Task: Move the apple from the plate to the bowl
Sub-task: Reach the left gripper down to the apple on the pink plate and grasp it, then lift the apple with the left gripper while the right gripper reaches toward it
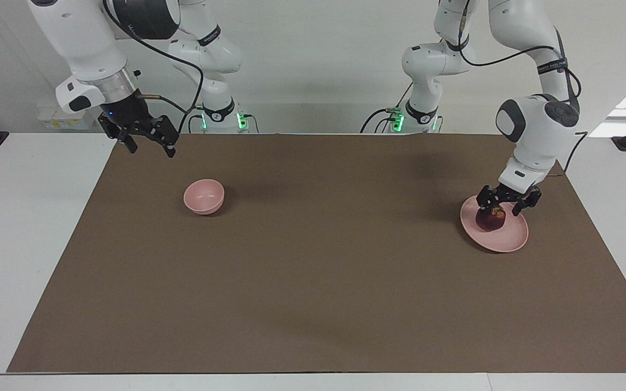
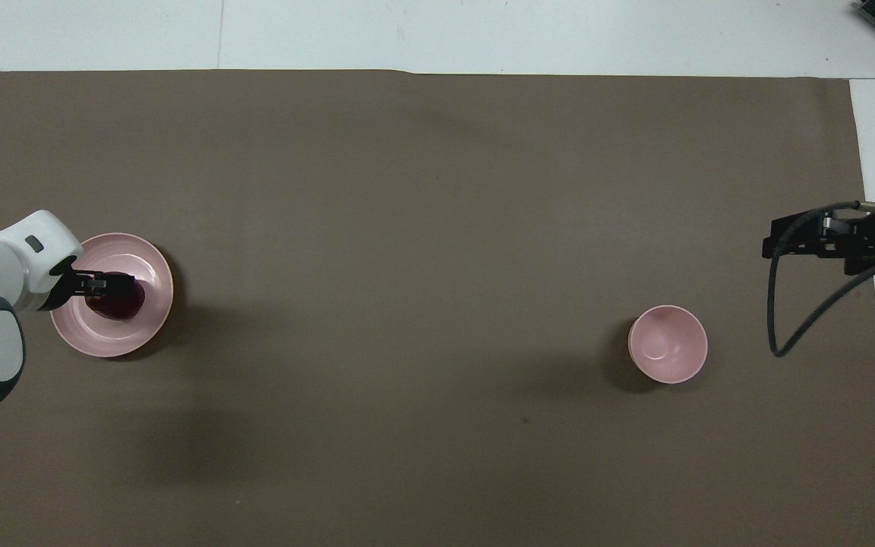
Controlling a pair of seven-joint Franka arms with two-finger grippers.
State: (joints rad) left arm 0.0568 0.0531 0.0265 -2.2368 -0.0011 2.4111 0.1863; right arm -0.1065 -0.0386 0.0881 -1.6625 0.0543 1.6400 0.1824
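— Waiting over the worktop (image 1: 25, 244) toward the right arm's end: right gripper (image 1: 150, 149), jaws apart. Then the bowl (image 1: 204, 196), deep, round, matte pink, well apart from the plate (image 1: 503, 241).
— And the apple (image 1: 490, 219)?
— Sitting on that wide, shallow pink plate, left gripper (image 1: 506, 209) low over it; cannot tell whether those jaws grip yet. Probably light, firm, smooth-skinned, prone to rolling. Best pinched across the widest part.
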